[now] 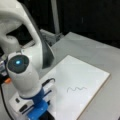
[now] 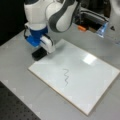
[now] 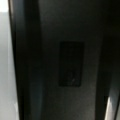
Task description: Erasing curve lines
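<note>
My gripper (image 2: pixel 40 48) is down at the corner of the white board (image 2: pixel 82 75), at a front view's left side, low over a black eraser block (image 2: pixel 39 53) that lies on the grey table (image 2: pixel 15 72) just beside the board's edge. My fingers are wide apart, but whether they are closed on that block I cannot tell: the blue mount and white hand cover them in both front views. In a front view my blue mount and gripper (image 1: pixel 41 111) sit at the bottom, with the dark top of the block (image 1: pixel 47 116) just showing beneath.

The curve lines (image 2: pixel 66 77) are still whole on the board: a thin dark squiggle with about three small humps, lying near the middle of the white surface. From my gripper they are well apart, across open white board, toward a front view's bottom right. In a front view the curve lines (image 1: pixel 76 89) lie to the right of my gripper and a little above it, nearer the board's (image 1: pixel 82 75) lower right edge. No part of the squiggle looks smeared or wiped.

The wrist view is filled with a dark surface (image 3: pixel 71 63) close to the lens, with a darker rectangular patch at its middle and a pale strip down the left edge; the squiggle does not show there.
</note>
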You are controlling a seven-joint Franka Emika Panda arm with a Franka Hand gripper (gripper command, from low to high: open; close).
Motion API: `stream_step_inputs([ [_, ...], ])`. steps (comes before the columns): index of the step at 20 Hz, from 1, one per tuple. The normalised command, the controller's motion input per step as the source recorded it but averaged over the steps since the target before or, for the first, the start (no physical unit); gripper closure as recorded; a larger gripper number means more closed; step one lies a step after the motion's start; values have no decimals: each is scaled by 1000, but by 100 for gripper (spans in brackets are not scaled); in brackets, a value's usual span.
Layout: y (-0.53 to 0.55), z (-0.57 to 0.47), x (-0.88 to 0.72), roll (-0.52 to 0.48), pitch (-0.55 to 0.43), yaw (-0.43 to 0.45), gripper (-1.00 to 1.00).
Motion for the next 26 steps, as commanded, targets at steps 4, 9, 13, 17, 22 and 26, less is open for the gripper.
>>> stream_step_inputs([
  [4, 43, -129, -82, 27, -150, -78, -100],
  [9, 35, -125, -61, 33, -162, -70, -100],
  [13, 17, -154, -55, 35, -175, -68, -100],
  [17, 11, -181, -51, 50, -179, -66, -100],
  [22, 16, -146, -48, 72, -176, -68, 100],
  [26, 18, -118, -79, 83, -171, -77, 100],
])
